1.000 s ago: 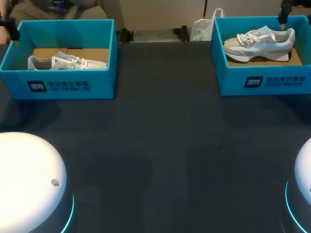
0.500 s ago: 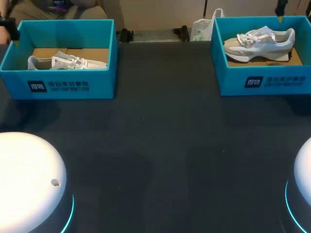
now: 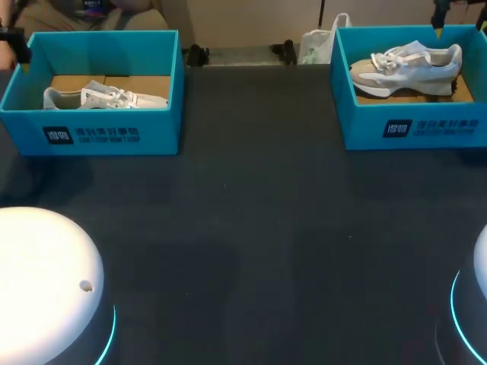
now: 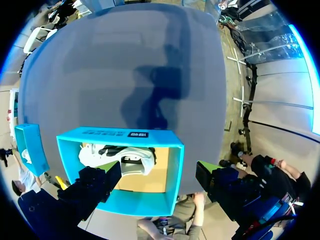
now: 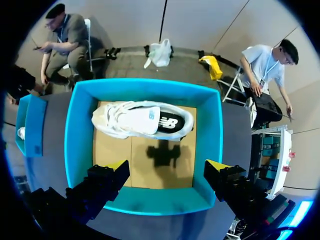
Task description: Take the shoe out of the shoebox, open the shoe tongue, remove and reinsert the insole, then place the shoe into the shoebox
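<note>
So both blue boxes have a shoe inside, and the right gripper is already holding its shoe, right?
Not quite. The left shoe sits in the left box and the right shoe in the right box, but the right gripper holds nothing: the right wrist view shows it open above that shoe, not touching it.

Shoebox [image 3: 411, 125] at 1 o'clock: matt teal cardboard, raw brown inside; its shoe [image 3: 407, 65] soft white cloth; table [image 3: 251, 228] matt, dark.
</note>
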{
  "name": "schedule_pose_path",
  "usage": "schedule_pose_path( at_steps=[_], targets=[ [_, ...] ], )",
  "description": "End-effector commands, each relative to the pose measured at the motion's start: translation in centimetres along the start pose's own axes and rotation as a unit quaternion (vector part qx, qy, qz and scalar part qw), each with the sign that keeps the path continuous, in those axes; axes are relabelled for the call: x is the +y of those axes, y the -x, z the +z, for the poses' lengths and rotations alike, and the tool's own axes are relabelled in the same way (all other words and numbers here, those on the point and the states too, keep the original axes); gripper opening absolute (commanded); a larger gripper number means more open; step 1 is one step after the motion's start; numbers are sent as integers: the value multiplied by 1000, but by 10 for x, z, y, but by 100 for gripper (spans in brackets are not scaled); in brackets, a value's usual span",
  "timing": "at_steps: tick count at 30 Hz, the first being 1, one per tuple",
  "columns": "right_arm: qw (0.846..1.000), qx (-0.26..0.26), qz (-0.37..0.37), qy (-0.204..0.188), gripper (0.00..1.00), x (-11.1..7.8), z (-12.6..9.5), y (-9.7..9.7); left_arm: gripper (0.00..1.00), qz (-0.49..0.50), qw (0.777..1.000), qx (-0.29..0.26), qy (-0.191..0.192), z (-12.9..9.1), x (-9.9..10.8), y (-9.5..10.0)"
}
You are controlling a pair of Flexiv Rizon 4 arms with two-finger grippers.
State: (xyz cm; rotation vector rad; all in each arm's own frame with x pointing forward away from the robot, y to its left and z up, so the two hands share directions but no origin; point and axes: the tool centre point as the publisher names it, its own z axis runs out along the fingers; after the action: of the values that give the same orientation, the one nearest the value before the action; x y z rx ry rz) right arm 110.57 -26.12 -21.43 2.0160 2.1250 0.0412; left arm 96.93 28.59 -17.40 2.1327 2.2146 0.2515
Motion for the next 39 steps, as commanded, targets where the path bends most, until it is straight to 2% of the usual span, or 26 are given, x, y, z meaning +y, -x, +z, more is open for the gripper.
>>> schedule_pose_path(
  at_steps=[1, 3, 9, 21, 29, 39],
  targets=[
    [1000, -1, 0, -3, 100, 2, -1, -1, 100, 0, 1000, 1, 2, 0, -2, 0],
    [1000, -10, -4, -9, 100, 5, 2, 0, 100, 0, 1000, 1, 2, 0, -2, 0],
    [999, -4, -33, -16, 100, 30, 29, 10, 100, 0, 1000, 1, 2, 0, -2, 0],
    [999, -17, -15, -24, 100, 52, 74, 27, 100, 0, 1000, 1, 2, 0, -2, 0],
    [999, -20, -21, -27, 100, 61, 93, 33, 100, 0, 1000, 1, 2, 0, -2, 0],
    [999, -20, -21, -40, 100, 57, 110, 35, 100, 0, 1000, 1, 2, 0, -2, 0]
  ],
)
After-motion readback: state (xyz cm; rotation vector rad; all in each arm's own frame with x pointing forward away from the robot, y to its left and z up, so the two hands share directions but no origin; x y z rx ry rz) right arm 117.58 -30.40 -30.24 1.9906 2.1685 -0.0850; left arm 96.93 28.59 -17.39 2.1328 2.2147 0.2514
